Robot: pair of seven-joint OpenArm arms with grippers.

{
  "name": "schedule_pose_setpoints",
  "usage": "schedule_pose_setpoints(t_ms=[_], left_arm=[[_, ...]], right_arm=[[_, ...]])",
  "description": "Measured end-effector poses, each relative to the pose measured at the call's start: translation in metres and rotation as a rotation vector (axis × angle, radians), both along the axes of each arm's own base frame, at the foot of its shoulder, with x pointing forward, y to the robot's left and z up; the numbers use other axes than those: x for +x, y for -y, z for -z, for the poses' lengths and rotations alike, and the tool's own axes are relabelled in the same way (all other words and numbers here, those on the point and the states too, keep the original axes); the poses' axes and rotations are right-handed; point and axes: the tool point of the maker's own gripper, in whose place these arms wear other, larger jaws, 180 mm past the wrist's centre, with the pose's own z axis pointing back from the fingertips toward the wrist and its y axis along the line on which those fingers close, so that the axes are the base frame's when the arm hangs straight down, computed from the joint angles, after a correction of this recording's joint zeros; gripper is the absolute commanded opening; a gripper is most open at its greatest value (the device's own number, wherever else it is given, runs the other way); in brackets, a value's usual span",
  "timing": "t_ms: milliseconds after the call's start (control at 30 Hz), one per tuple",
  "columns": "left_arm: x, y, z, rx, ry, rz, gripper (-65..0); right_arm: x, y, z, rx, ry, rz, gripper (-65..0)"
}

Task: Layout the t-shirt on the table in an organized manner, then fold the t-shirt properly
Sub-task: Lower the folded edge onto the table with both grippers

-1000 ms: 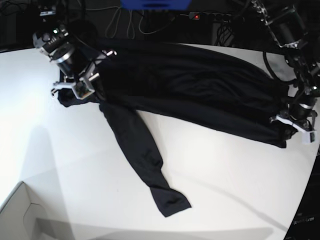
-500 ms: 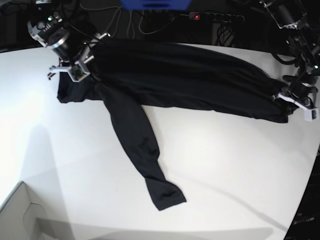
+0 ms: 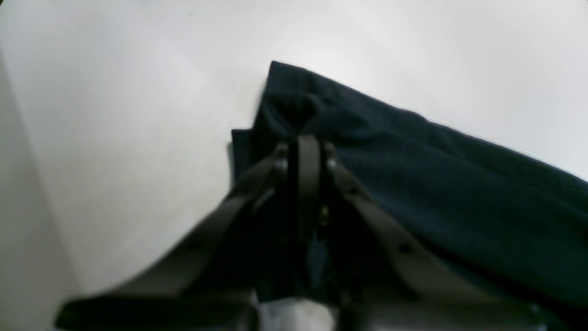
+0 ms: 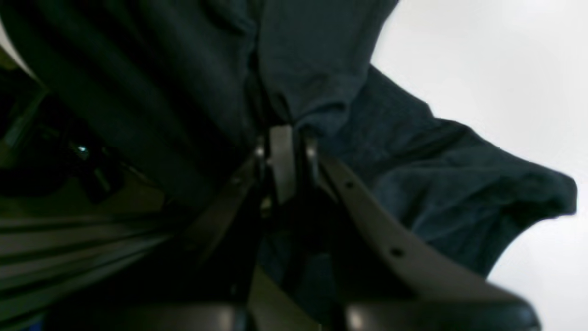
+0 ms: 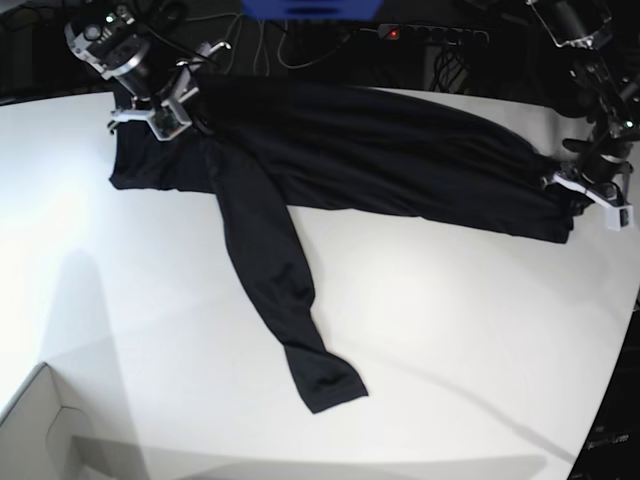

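Both end effectors are clamped shut on the t-shirt point(image 5: 380, 160): left end effector point(image 5: 585, 192) and right end effector point(image 5: 160, 108) pinch opposite ends, stretching it across the far counter point(image 5: 450, 330). Risk: thin fabric slips out, or 1 dangling sleeve bunches

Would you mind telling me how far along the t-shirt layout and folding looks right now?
Done: nothing finished. In hand: the right gripper and left gripper are each shut on an end of the t-shirt, stretching it bunched across the table, one long part trailing forward. Left: flattening and every fold.
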Motion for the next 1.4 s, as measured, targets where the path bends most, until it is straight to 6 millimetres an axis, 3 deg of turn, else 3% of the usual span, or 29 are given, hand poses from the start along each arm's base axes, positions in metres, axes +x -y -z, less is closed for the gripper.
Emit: schedule_pose_setpoints(t_ms=[167, 300, 433, 600, 700, 833, 967, 1167, 1300, 1400], left_arm=[[-0.007, -0.001, 0.014, -0.025, -0.035, -0.013, -64.7], [-0.013, -0.008, 0.026, -0.033, -0.075, -0.010, -63.4], [-0.015, -0.004, 0.031, -0.031, -0.087, 0.029, -49.5], [-0.015, -0.001, 0.030, -0.046, -0.069, 0.032, -31.6], [-0.014, -0.001, 0.029, -0.045, -0.067, 0.033, -25.9], [-0.014, 0.000, 0.022, 0.003, -0.088, 0.059, -23.1], [-0.012, -0.008, 0.003, 0.028, -0.039, 0.019, -23.1], [-0.003, -0.015, -0.039, 0.093, 0.064, -0.010, -23.1], [0.005, -0.008, -0.070, 0.154, 0.094, 0.030, -23.0], [0.019, 0.011, -0.108, 0.192, 0.197, 0.058, -23.0]], right_arm=[[-0.007, 0.002, 0.017, 0.001, -0.053, 0.006, -64.0], [-0.013, 0.004, 0.028, 0.004, -0.087, 0.011, -50.6], [-0.016, 0.009, 0.029, -0.016, -0.095, 0.003, -38.8], [-0.001, 0.015, 0.001, -0.036, -0.007, 0.014, -36.8], [0.014, 0.025, -0.020, -0.039, 0.070, 0.078, -36.6], [0.032, 0.034, -0.028, -0.041, 0.113, 0.120, -35.9], [0.051, 0.031, -0.040, -0.030, 0.170, 0.126, -31.0], [0.069, 0.030, -0.051, -0.022, 0.222, 0.129, -30.2], [0.065, 0.035, -0.037, -0.028, 0.179, 0.140, -30.2], [0.064, 0.037, -0.033, -0.030, 0.171, 0.142, -30.2]])
